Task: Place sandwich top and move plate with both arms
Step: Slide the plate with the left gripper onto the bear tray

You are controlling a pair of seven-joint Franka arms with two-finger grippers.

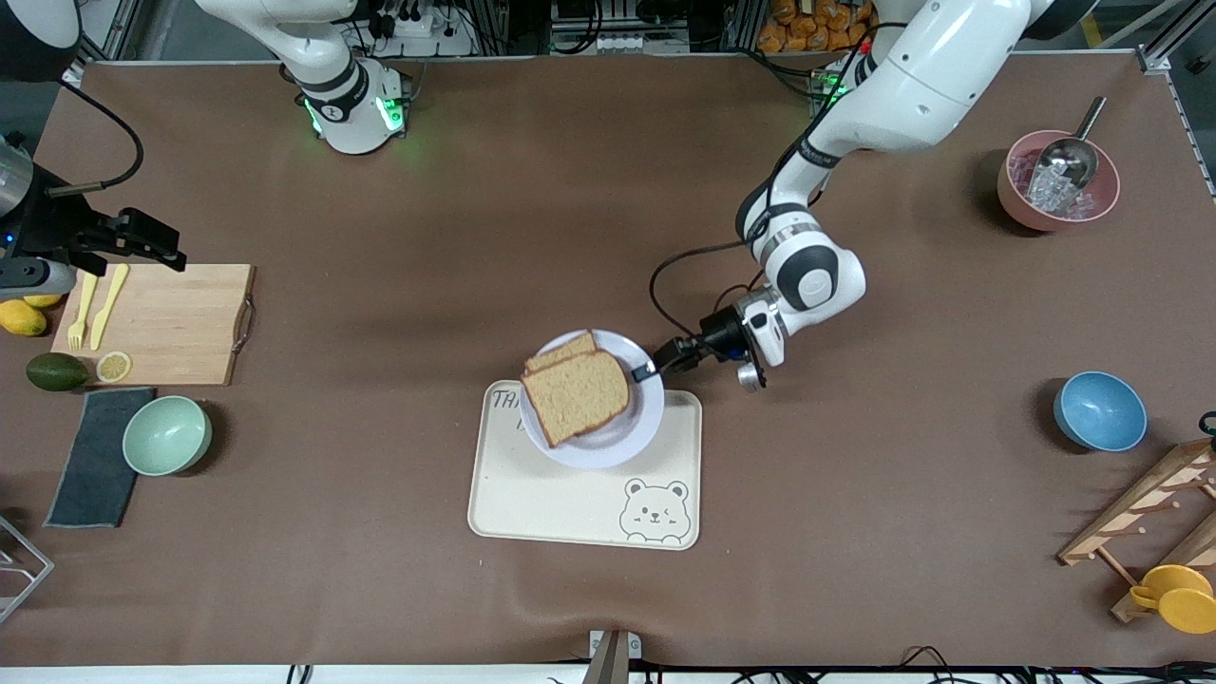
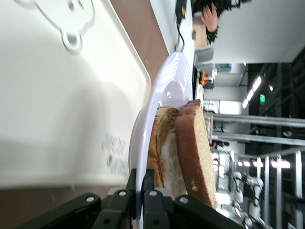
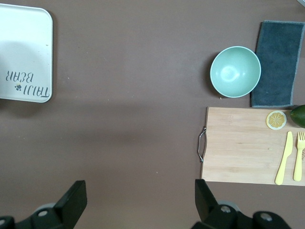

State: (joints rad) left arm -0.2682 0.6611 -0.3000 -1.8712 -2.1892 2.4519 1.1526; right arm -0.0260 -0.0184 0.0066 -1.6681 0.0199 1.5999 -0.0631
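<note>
pinching the plate [image 1: 638, 418] rim, left end effector [image 1: 646, 370] beside sandwich top [image 1: 576, 396].

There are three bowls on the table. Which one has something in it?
The pink bowl near the left arm's base: it holds a metal scoop and clear, ice-like pieces. The blue bowl and the mint green bowl show only bare insides.

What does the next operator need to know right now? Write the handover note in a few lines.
Left gripper: shut on the rim of the plate, which is over the cream tray.
Right gripper: open, holding nothing, over bare table by the cutting board; that arm waits.
Done: sandwich top sits on the stack on the plate.
Left: the left gripper has not yet set the plate down; lower it onto the tray and let go.
</note>
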